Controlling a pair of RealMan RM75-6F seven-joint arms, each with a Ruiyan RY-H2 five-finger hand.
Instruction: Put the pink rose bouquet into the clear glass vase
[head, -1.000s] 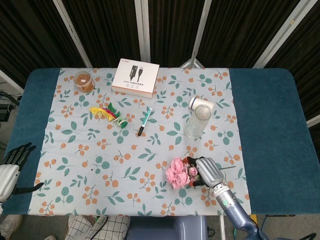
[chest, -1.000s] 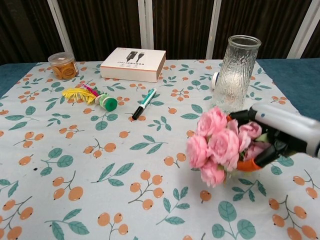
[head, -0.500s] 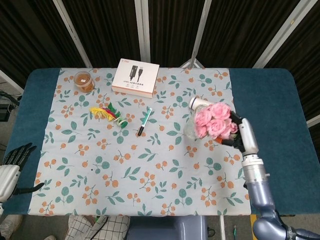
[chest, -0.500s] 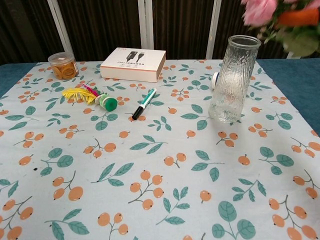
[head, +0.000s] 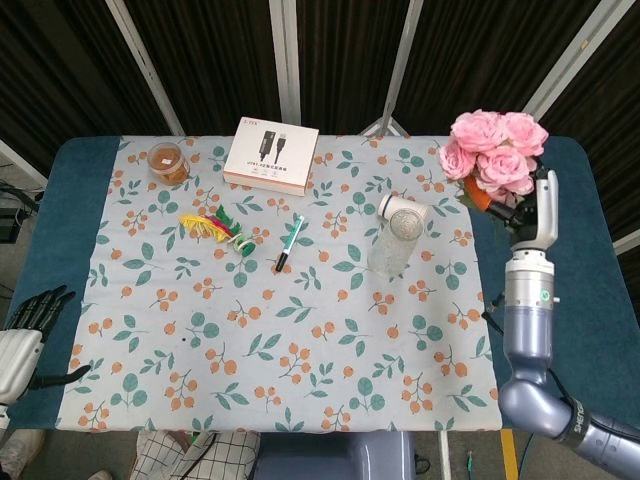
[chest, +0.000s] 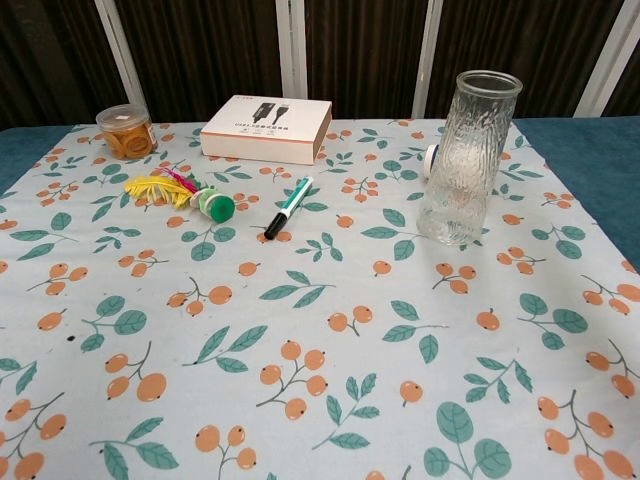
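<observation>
The pink rose bouquet (head: 492, 150) is raised high at the right of the head view, above the cloth's right edge, gripped by my right hand (head: 528, 208), whose forearm rises below it. The clear glass vase (head: 391, 243) stands upright on the floral cloth, left of and below the bouquet; in the chest view the vase (chest: 464, 157) is at the upper right with an open mouth. Neither the bouquet nor my right hand appears in the chest view. My left hand (head: 22, 335) hovers above the table's left edge, fingers spread, holding nothing.
A white box (head: 271, 154) lies at the back, an orange-filled jar (head: 167, 162) at the back left. A colourful toy (head: 217, 229) and a marker pen (head: 289, 243) lie mid-table. A small white round object (head: 393, 205) sits just behind the vase.
My right hand lifted the bouquet from the cloth's front, carried it up past the vase, and now holds it higher and further right. It has left the chest view. The left hand stayed still.
</observation>
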